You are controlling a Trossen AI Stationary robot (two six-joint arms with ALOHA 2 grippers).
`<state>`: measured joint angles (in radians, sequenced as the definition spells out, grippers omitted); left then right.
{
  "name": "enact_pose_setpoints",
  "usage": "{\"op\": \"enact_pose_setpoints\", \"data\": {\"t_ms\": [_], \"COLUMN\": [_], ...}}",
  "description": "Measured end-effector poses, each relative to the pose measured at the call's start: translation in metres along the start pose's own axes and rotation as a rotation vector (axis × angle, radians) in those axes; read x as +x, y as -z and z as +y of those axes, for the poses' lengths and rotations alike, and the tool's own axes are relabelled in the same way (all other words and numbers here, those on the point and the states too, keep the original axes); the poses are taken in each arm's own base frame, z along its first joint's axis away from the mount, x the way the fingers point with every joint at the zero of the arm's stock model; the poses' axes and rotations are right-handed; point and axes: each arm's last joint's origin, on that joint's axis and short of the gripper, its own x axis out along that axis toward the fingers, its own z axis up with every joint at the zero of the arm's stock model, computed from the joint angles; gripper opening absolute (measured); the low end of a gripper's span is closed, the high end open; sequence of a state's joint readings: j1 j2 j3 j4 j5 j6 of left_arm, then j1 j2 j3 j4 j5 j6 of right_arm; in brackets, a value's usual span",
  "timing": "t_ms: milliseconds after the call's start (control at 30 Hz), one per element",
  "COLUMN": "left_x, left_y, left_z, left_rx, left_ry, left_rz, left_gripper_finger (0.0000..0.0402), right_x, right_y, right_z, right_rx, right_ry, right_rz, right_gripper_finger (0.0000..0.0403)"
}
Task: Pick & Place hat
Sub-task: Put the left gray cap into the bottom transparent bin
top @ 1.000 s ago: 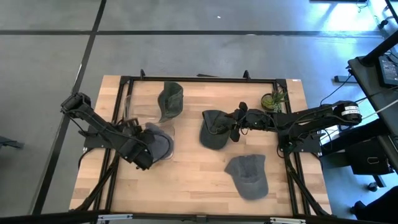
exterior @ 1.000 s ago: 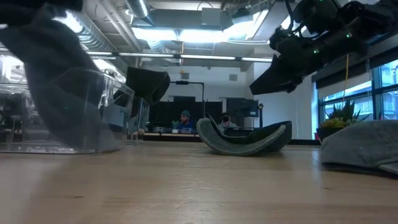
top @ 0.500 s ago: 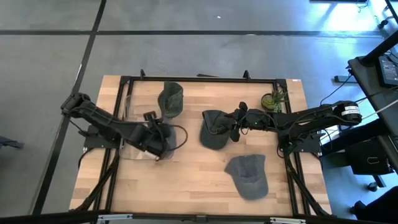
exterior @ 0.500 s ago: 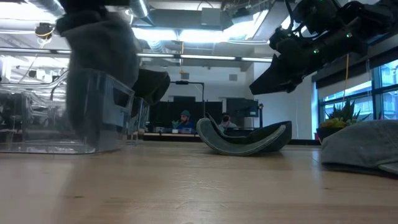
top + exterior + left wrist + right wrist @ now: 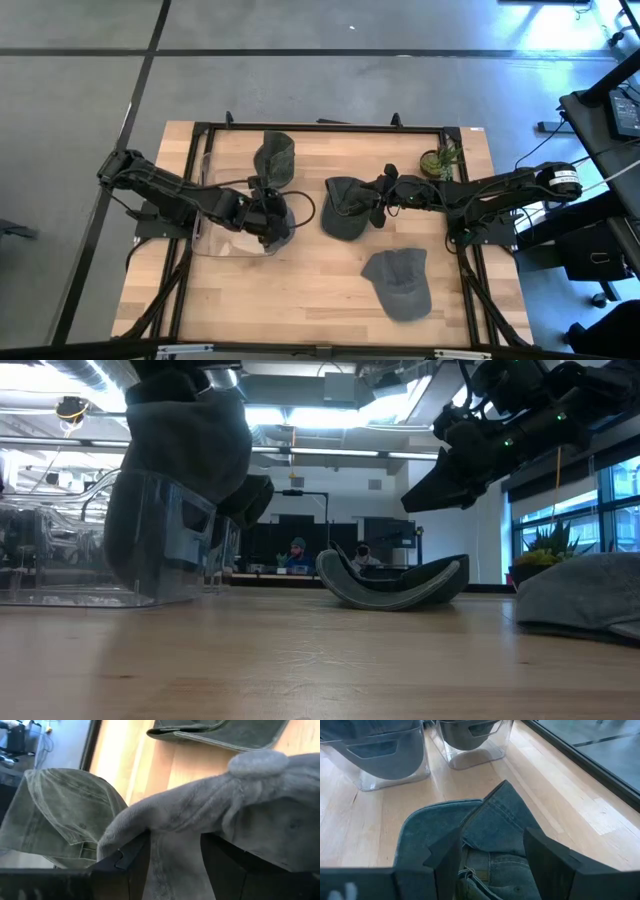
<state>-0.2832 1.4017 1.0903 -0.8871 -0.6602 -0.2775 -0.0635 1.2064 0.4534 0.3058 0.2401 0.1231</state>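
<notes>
My left gripper (image 5: 272,215) is shut on a light grey hat (image 5: 180,470) over the right end of a clear bin (image 5: 215,240). The hat's top button (image 5: 255,762) shows in the left wrist view. My right gripper (image 5: 372,205) hangs open above a dark denim hat (image 5: 340,215). That hat lies upturned on the table (image 5: 395,582), with my open fingers on either side of it and clear of it (image 5: 492,850). An olive hat (image 5: 275,160) sits on a second clear bin at the far side. Another grey hat (image 5: 398,282) lies flat near the right front. My left gripper pinches a bunched fold of the grey hat's crown (image 5: 175,865) between its two fingers (image 5: 127,857), coming from above. The hat hangs below the fingers. Its lower part (image 5: 150,550) shows through the clear bin's wall; whether it rests on the bin's floor I cannot tell.
A small potted plant (image 5: 440,160) stands by the far right corner. A black frame rail (image 5: 320,128) runs around the table edge. Two clear bins (image 5: 375,750) occupy the left side. Bare wood lies at the near middle (image 5: 300,290). People sit far behind the table (image 5: 298,550).
My left gripper has carried the grey hat toward the table's right and slightly toward the far edge, from the clear bin's near left part to its right end. The hat stayed hanging from the shut fingers. The right arm has kept still.
</notes>
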Motion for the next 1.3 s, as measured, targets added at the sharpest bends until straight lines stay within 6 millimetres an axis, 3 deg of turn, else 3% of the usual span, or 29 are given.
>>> {"op": "enact_pose_setpoints", "data": {"t_ms": [367, 567, 1300], "left_x": [-0.03, -0.04, -0.029], "left_y": [-0.011, -0.024, -0.047], "left_z": [0.018, 0.022, 0.045], "left_rx": [-0.054, -0.059, -0.072], "left_ry": [0.085, 0.097, 0.053], "left_rz": [0.099, 0.031, -0.127], "left_gripper_finger": [0.0169, 0.017, 0.0167], "right_x": [0.0, 0.0, 0.0], "right_y": [0.0, 0.0, 0.0], "right_z": [0.0, 0.0, 0.0], "right_rx": [-0.001, -0.001, -0.005], "right_ry": [-0.001, -0.001, -0.007], "right_rz": [0.003, 0.003, 0.003], "right_gripper_finger": [0.0211, 0.0211, 0.0211]}}
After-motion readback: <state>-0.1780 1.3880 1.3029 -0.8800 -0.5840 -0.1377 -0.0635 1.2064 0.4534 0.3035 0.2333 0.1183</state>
